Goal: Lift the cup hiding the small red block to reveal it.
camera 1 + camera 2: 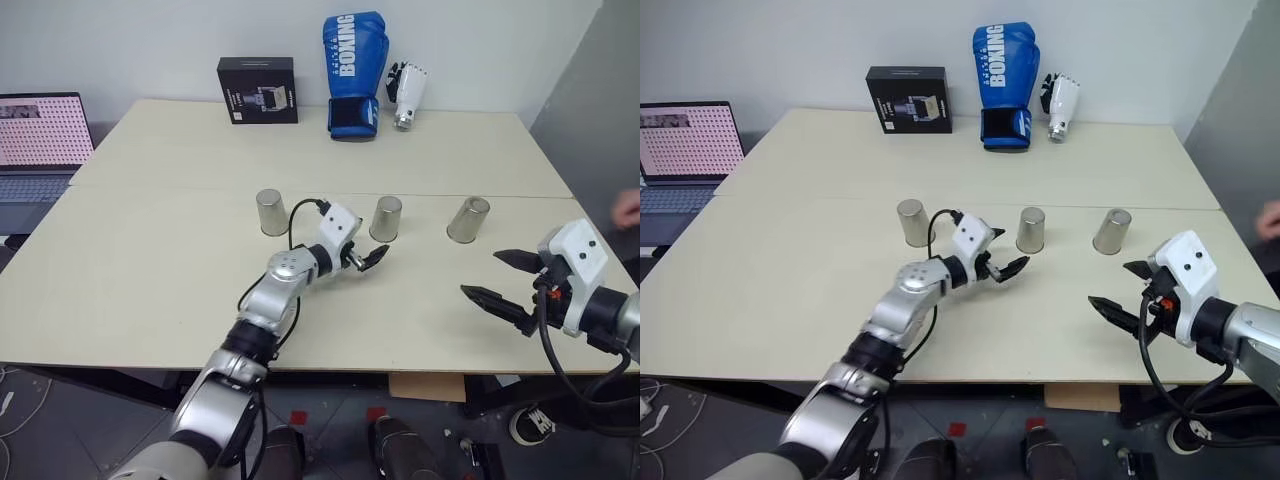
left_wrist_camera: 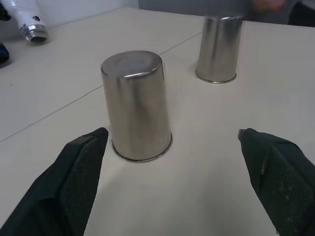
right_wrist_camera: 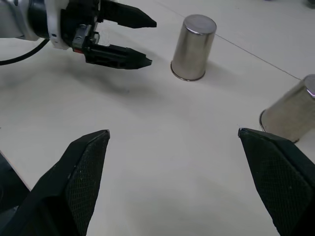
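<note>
Three silvery metal cups stand upside down in a row on the pale wooden worktop (image 1: 150, 260); the small red block is not to be seen, so which cup covers it cannot be told. The middle cup (image 1: 386, 218) stands just ahead of the left gripper (image 1: 376, 256), whose black fingers are spread wide and do not touch it; in the left wrist view it sits between the fingertips, nearer one of them. The left-hand cup (image 1: 270, 212) is behind that gripper's wrist, near it. The right-hand cup (image 1: 468, 219) is ahead of the right gripper (image 1: 505, 278), which hovers with fingers spread, holding nothing. Well beyond both grippers, at the wall: a black box (image 1: 258, 90), a blue boxing glove (image 1: 354, 74), a white robotic hand; a laptop (image 1: 38, 150) off the left side.
</note>
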You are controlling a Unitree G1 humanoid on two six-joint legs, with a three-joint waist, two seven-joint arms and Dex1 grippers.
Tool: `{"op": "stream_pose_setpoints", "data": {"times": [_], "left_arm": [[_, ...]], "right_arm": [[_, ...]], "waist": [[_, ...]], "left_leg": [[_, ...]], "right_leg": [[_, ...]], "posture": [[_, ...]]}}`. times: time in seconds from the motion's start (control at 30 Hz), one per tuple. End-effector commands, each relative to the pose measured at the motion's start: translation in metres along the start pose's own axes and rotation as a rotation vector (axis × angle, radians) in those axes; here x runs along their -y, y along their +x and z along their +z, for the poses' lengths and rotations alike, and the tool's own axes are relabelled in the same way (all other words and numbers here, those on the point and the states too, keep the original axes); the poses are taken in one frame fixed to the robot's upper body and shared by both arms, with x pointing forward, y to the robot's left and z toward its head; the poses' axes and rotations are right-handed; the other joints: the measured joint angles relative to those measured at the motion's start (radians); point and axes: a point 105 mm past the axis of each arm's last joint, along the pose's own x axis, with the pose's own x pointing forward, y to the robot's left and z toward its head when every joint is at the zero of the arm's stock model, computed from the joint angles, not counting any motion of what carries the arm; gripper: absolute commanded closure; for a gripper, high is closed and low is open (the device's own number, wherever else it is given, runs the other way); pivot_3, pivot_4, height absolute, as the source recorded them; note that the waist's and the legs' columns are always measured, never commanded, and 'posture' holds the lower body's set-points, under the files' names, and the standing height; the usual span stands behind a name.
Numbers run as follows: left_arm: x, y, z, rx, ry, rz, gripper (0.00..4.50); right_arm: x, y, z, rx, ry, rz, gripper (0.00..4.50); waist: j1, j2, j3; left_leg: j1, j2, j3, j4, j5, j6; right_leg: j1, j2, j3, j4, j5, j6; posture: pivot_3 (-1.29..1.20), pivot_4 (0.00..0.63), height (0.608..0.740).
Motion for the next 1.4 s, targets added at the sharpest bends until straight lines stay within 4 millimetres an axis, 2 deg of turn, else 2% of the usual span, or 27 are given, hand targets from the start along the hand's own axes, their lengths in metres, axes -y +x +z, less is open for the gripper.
{"op": "stream_pose_setpoints", "data": {"times": [0.03,0.23,0.43,0.63,0.8,0.9,1.07,1.17,1.4], "left_arm": [[-0.005,0.02,0.017,0.052,0.026,0.044,0.0],[0.002,0.041,0.026,0.05,-0.013,0.037,0.0],[-0.002,0.046,0.029,0.042,-0.08,0.079,0.0],[-0.005,0.048,0.034,0.052,-0.095,0.092,1.07],[-0.008,0.049,0.045,0.082,-0.105,0.092,2.34],[-0.01,0.05,0.062,0.13,-0.107,0.082,2.98],[-0.027,0.045,0.087,0.181,-0.077,0.102,4.1],[-0.042,0.037,0.09,0.186,-0.059,0.136,4.1],[-0.052,0.017,0.088,0.201,-0.034,0.136,4.1]], "right_arm": [[-0.007,-0.007,0.011,0.043,-0.026,-0.028,0.05],[-0.008,-0.012,0.013,0.049,-0.02,-0.071,0.05],[-0.013,-0.013,0.014,0.058,-0.015,-0.093,0.05],[-0.012,-0.017,0.012,0.052,-0.012,-0.121,0.0],[-0.011,-0.017,0.013,0.054,-0.01,-0.13,0.0],[-0.01,-0.017,0.015,0.054,-0.012,-0.129,0.0],[-0.008,-0.014,0.018,0.059,-0.011,-0.125,0.0],[-0.008,-0.011,0.018,0.064,-0.007,-0.116,0.0],[-0.007,-0.009,0.014,0.061,0.008,-0.109,0.0]], "waist": [[0.001,0.0,0.0],[0.002,0.0,0.0],[0.001,0.0,0.0],[0.002,0.0,0.0],[0.002,0.0,0.0],[0.002,0.0,0.0],[0.001,0.0,0.0],[-0.003,0.0,0.0],[-0.002,0.0,0.0]], "left_leg": [[0.0,0.0,0.0,0.0,0.0,0.0],[-0.002,-0.001,-0.001,0.0,0.0,0.0],[-0.003,-0.001,-0.001,-0.001,0.0,0.0],[-0.003,-0.001,-0.002,-0.001,0.0,0.0],[-0.003,-0.001,-0.002,-0.001,0.0,0.0],[-0.003,-0.001,-0.002,-0.001,0.0,0.0],[-0.003,-0.001,-0.002,-0.001,0.0,0.0],[-0.003,-0.001,-0.002,-0.001,0.0,0.0],[-0.002,-0.001,-0.002,-0.002,0.0,0.0]], "right_leg": [[0.0,0.0,0.0,0.0,0.0,0.0],[0.0,0.0,0.0,-0.002,0.0,0.001],[-0.001,0.0,0.0,-0.001,0.0,0.001],[-0.001,0.0,0.0,-0.001,0.001,0.001],[-0.001,0.0,-0.001,-0.001,0.001,0.001],[-0.001,0.0,-0.001,-0.001,0.001,0.001],[-0.001,0.0,0.0,-0.001,0.001,0.001],[-0.001,0.0,0.0,-0.001,0.001,0.001],[-0.001,-0.001,0.0,-0.001,0.001,0.001]], "posture": [[0.0,0.15,0.74],[0.0,0.15,0.74],[0.0,0.15,0.74],[0.0,0.15,0.74],[0.0,0.15,0.74],[0.0,0.15,0.74],[0.0,0.15,0.74],[0.0,0.15,0.74],[0.0,0.15,0.74]]}}
